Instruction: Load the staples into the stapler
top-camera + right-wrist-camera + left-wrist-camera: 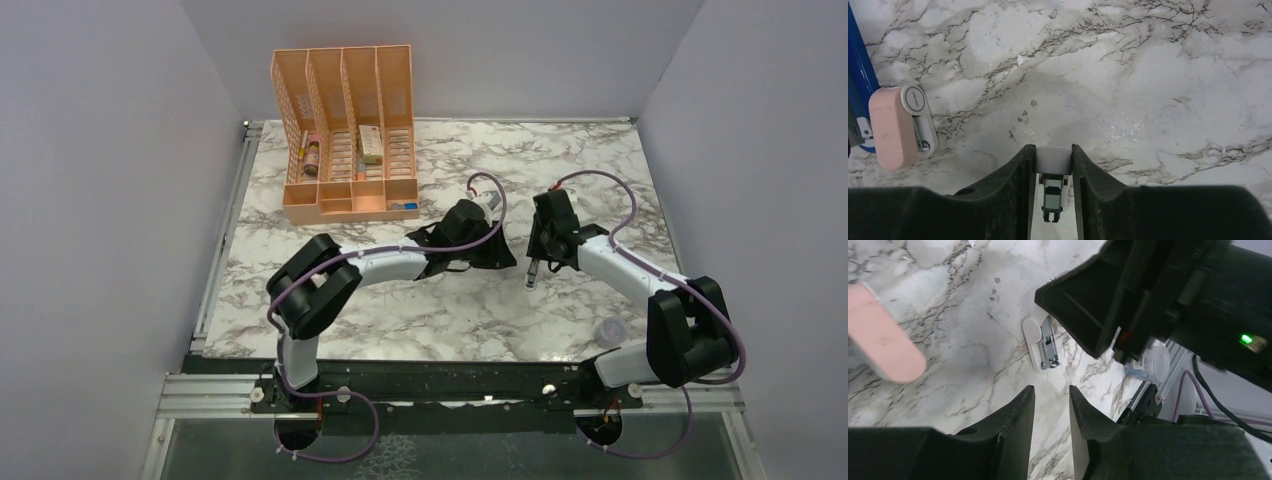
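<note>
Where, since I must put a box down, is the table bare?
The table is bare in the far right corner beyond the right gripper, in the near middle short of both grippers, and left, below the orange organizer. Crowded: the centre, where the left gripper faces the right, which is shut on a white piece.

This is a robotics lab test cell: a left arm and a right arm, white and black, are bolted to an aluminium rail at 6 o'clock of a marble-patterned worktop. Plain pale partition walls box it in on three sides. Purple cables trail from the bases, and a peach desk organiser stands at 11 o'clock.
</note>
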`<action>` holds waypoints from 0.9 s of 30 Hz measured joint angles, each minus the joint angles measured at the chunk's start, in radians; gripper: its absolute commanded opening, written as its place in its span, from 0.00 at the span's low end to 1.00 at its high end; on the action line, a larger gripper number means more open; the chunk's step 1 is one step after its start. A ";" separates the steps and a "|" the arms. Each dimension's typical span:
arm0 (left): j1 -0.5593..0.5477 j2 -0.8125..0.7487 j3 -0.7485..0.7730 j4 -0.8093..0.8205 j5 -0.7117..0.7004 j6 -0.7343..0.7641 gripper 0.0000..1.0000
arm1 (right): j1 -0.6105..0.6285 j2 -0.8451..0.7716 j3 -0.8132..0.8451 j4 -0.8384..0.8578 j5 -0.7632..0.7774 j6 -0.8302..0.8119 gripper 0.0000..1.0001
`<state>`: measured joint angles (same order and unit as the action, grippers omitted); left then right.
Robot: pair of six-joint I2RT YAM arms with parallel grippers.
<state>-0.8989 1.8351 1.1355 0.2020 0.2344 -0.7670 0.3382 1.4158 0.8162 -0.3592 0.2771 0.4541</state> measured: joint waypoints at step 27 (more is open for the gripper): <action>-0.026 0.325 0.241 -0.087 0.083 -0.034 0.22 | 0.000 -0.013 0.009 -0.001 -0.006 0.039 0.30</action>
<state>-0.9249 2.1597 1.3762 0.1150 0.3176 -0.8013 0.3382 1.4025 0.8249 -0.3603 0.2714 0.4934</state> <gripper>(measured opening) 0.256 0.328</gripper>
